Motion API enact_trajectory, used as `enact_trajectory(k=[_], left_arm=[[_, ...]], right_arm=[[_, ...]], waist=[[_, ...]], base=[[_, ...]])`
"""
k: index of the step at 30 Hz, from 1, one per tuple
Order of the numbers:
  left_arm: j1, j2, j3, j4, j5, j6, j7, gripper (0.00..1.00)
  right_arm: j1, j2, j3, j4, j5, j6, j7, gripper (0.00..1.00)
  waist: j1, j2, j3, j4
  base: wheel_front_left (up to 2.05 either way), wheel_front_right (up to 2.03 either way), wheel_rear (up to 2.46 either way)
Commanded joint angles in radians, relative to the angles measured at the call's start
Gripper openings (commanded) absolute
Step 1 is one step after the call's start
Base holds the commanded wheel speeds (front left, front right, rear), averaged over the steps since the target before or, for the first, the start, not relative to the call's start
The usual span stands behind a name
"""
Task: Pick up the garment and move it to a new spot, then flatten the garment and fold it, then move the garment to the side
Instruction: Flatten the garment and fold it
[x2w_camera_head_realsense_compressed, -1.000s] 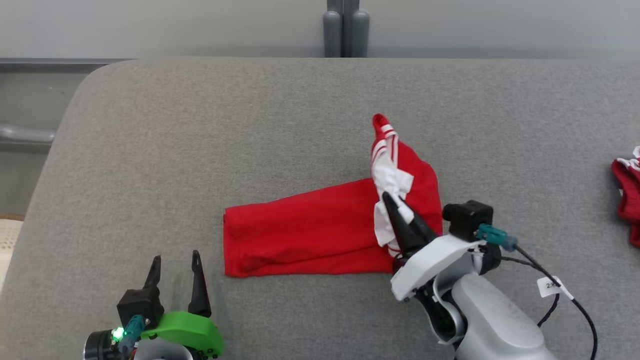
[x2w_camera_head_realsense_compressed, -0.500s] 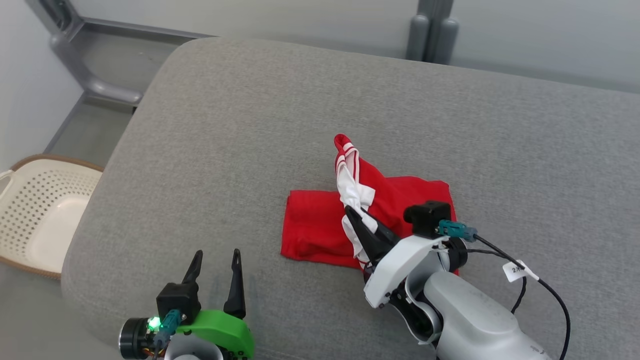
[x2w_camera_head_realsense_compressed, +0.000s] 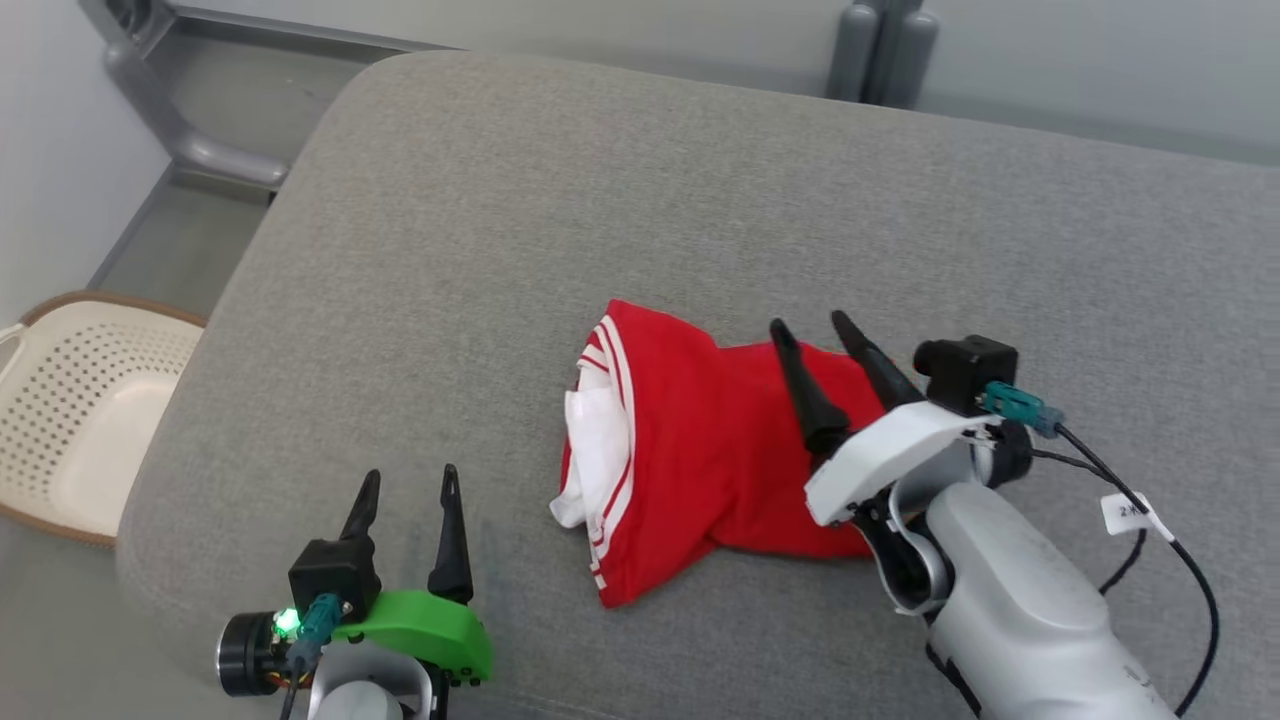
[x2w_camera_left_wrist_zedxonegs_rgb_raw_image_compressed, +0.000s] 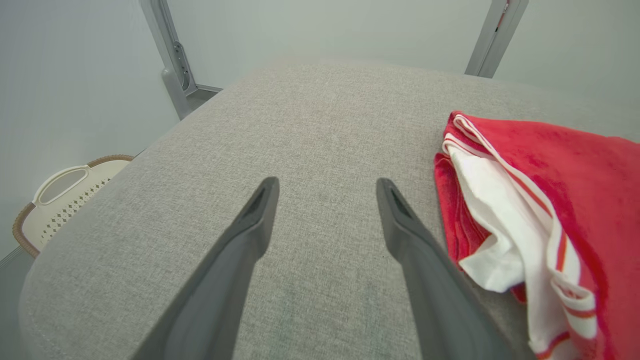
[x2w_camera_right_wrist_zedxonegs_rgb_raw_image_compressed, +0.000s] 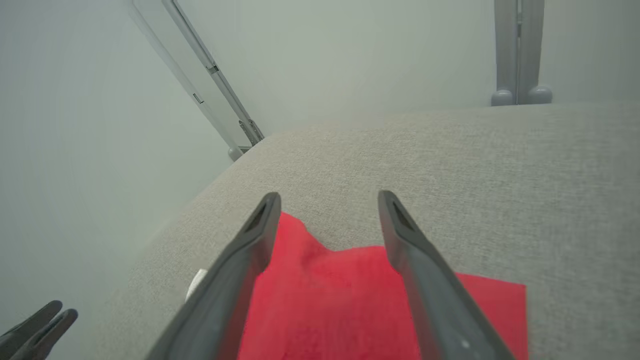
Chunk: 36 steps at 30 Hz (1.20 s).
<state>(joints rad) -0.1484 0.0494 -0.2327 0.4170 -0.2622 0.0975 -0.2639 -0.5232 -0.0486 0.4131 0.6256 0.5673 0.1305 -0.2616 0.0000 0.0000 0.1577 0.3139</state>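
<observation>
The red garment (x2w_camera_head_realsense_compressed: 720, 450) lies crumpled and loosely folded over on the grey padded table (x2w_camera_head_realsense_compressed: 480, 200), some way in from the table's rounded left end and nearer the robot than the far edge. Its white lining and white-striped hem are turned toward the robot's left, where a loose white flap spills onto the padding. The rest is plain red, bunched into soft ridges, with a flatter corner reaching out to the right. The right gripper (x2w_camera_head_realsense_compressed: 808, 321) is over the right part of the cloth, its two dark fingers spread apart with nothing caught between them. Seen from that arm's wrist, the red cloth runs beneath the fingers, but I cannot tell whether they rest on it or stand just clear. A small white tag (x2w_camera_head_realsense_compressed: 1128, 514) dangles beside that arm's wrist. The left gripper (x2w_camera_head_realsense_compressed: 410, 472) sits near the front left of the table, its fingers also spread wide and empty, pointing away across bare padding. The striped edge of the garment is near its right-hand finger but apart from it. Off the left end of the table, lower down, stands a cream perforated basket (x2w_camera_head_realsense_compressed: 90, 420) with a brown rim. Grey metal posts (x2w_camera_head_realsense_compressed: 885, 55) rise behind the far edge against a pale wall.
</observation>
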Motion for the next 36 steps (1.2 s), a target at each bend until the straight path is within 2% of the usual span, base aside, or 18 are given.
enact_trajectory(k=[1,6,12,17,25,30,36], left_arm=[[-0.021,0.003,0.011,-0.008,0.007,0.002,0.000,1.00],[-0.030,0.003,0.042,-0.012,0.027,-0.005,0.000,1.00],[-0.031,0.003,0.075,-0.009,0.045,-0.011,0.000,1.00],[-0.012,0.003,0.097,-0.007,0.056,-0.014,0.000,1.00],[0.018,0.004,0.120,0.000,0.059,-0.016,0.000,1.00],[0.058,0.004,0.158,-0.009,0.039,0.001,0.000,1.00],[0.082,0.004,0.187,-0.009,0.054,-0.009,0.000,1.00]], right_arm=[[0.028,-0.004,-0.046,-0.015,-0.037,0.000,-0.004,1.00],[0.095,-0.003,-0.215,-0.062,-0.164,0.000,-0.004,1.00],[0.164,-0.003,-0.315,-0.107,-0.273,0.000,-0.003,1.00],[0.214,-0.003,-0.341,-0.140,-0.320,0.000,-0.003,1.00],[0.276,-0.003,-0.335,-0.161,-0.361,0.000,-0.003,1.00],[0.301,-0.003,-0.325,-0.156,-0.339,0.000,-0.003,1.00],[0.314,-0.003,-0.320,-0.156,-0.329,0.000,-0.003,1.00]], waist=[[0.0000,0.0000,-0.006,-0.068],[0.0000,0.0000,-0.011,-0.145],[0.0000,0.0000,-0.021,-0.224],[0.0000,0.0000,-0.036,-0.273],[0.0000,0.0000,-0.071,-0.310],[0.0000,0.0000,-0.095,-0.327],[0.0000,0.0000,-0.105,-0.333]], base=[[0.00,0.00,0.00],[0.00,0.00,0.00],[0.00,0.00,0.00],[0.00,0.00,0.00],[0.00,0.00,0.00],[0.00,0.00,0.00],[0.00,0.00,0.00]])
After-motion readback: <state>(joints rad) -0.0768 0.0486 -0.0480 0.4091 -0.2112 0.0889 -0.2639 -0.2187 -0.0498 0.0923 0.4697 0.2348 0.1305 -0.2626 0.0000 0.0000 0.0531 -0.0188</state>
